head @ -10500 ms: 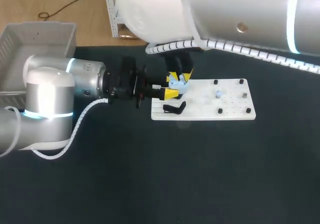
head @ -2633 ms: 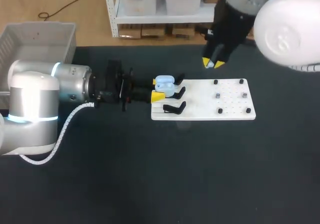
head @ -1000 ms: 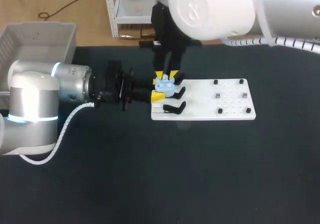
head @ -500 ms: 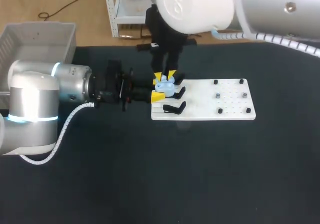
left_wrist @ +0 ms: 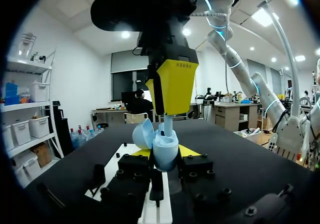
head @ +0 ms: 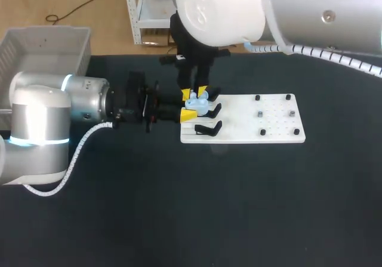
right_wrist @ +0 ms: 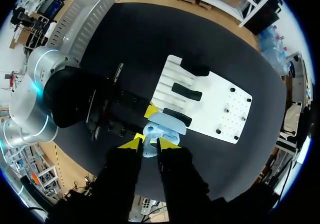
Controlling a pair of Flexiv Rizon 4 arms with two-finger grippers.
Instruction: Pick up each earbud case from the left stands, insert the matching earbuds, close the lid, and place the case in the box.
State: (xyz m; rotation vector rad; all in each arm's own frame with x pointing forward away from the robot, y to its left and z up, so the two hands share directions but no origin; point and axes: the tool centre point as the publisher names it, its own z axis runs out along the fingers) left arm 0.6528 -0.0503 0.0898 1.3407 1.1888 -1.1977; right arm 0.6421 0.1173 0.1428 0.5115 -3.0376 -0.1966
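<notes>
The left hand [left_wrist: 165, 153] was clamped on the open earbud case [head: 197, 104]. Directly above, the right hand [head: 195, 92] pinched a light blue earbud [left_wrist: 164, 126] at its mouth.

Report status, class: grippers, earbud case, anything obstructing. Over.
Left gripper shut on open light-blue plastic earbud case. Right gripper above, shut on light-blue earbud at its opening. Black stands close beside.

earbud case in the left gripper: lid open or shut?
Open. In the left wrist view the lid stands tilted up off the light blue earbud case, which is held in the left gripper.
</notes>
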